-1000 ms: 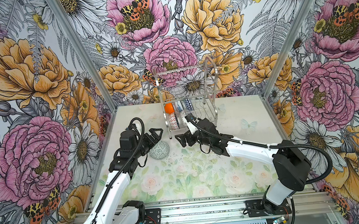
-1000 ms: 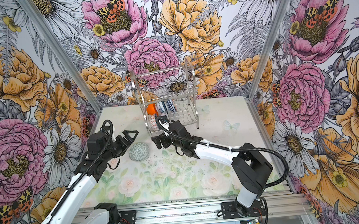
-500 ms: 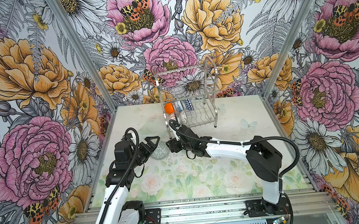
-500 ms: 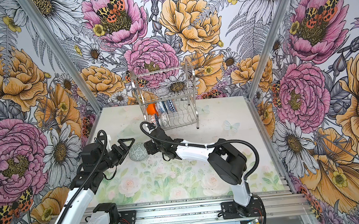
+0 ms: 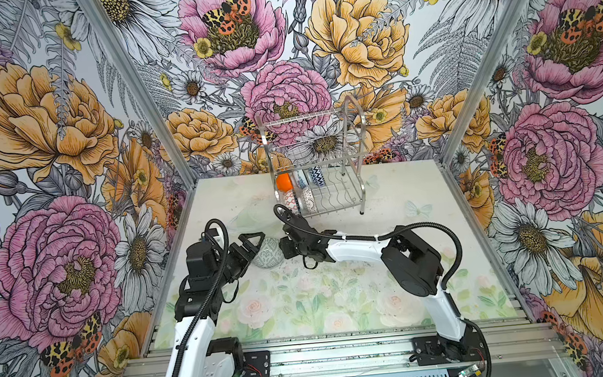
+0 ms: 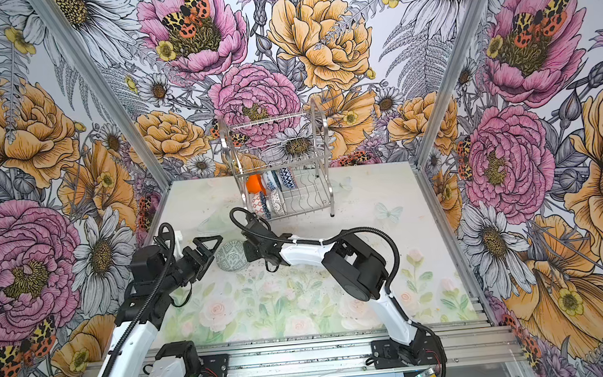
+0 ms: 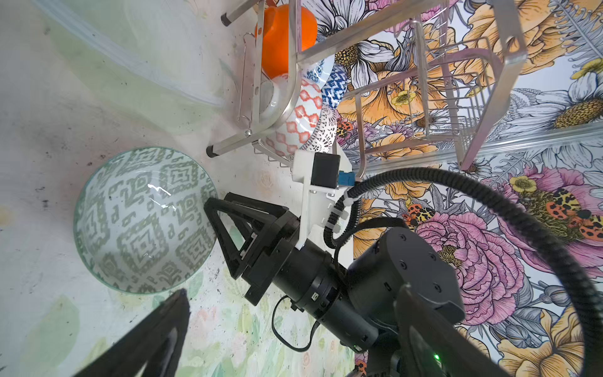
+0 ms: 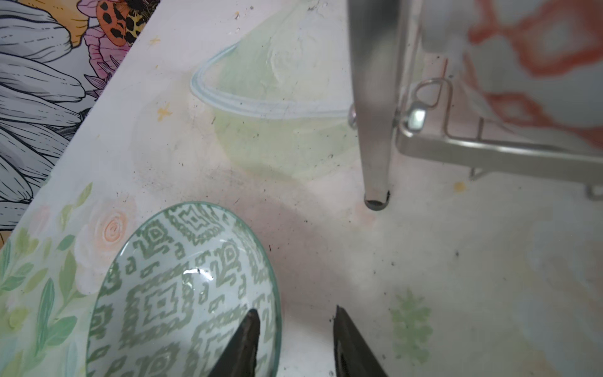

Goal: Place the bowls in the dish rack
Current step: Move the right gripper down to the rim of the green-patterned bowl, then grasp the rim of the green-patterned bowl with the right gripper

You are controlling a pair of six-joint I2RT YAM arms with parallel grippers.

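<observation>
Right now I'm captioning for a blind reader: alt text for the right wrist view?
The right gripper straddles the rim of a green bowl, one fingertip inside, one outside, jaws apart. Beyond stands a rack leg, with a blurred orange-white bowl in the rack.

Both are reaching in toward the middle, tips nearly facing each other. The left arm [image 5: 193,330] angles up and forward, and the left gripper [image 5: 256,252] has its jaws spread wide. The right arm [image 5: 349,253] lies almost flat with its elbow bent back, and the right gripper [image 8: 295,313] has its fingers only partway apart.
</observation>
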